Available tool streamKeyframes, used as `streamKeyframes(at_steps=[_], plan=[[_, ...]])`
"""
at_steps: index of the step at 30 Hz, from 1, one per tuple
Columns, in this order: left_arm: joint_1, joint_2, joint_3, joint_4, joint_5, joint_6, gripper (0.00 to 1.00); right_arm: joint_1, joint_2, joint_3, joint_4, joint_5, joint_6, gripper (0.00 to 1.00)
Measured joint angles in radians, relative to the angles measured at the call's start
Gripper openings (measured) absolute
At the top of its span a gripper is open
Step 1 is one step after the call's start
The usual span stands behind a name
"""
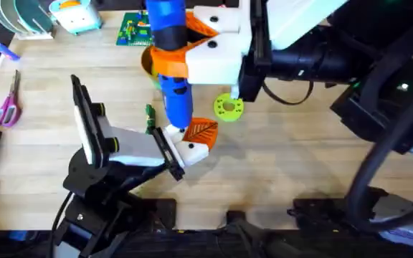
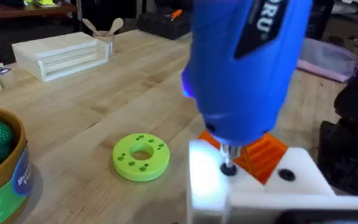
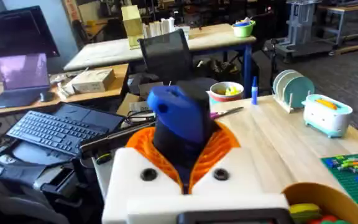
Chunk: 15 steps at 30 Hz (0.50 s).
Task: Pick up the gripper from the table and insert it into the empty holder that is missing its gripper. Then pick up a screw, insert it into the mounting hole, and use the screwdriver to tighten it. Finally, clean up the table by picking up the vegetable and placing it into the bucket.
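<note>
Right gripper (image 1: 185, 54): close under the overhead camera, fingers clamped on the blue screwdriver (image 1: 172, 86), held upright
Screwdriver tip: on a screw in the white holder (image 2: 253, 183)
Left gripper (image 1: 196, 143): finger state cannot tell
Bucket (image 2: 8, 171): on the table (image 1: 278, 158) near the green disc (image 1: 228, 107)

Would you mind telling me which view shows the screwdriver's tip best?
The left wrist view: the screwdriver shows its metal tip at a screw on the white holder. Overhead shows its blue body; the right wrist view shows its handle top.
</note>
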Motion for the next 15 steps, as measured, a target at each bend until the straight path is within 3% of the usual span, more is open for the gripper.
streamKeyframes(at_steps=[6,12,14,15], plan=[[0.000,0.000,0.000,0.001,0.000,0.000,0.016,0.000,-0.009,0.000,0.076,-0.004,0.001,0.026],[0.000,0.000,0.000,0.001,0.000,0.000,0.016,-0.016,-0.092,0.000,0.101,-0.008,0.000,0.026],[0.000,0.000,0.000,0.001,0.000,0.000,0.016,-0.044,-0.112,0.000,0.106,-0.012,-0.012,0.026],[0.000,0.000,0.000,0.001,0.000,0.000,0.016,-0.118,-0.118,0.000,0.078,-0.007,-0.070,0.026]])
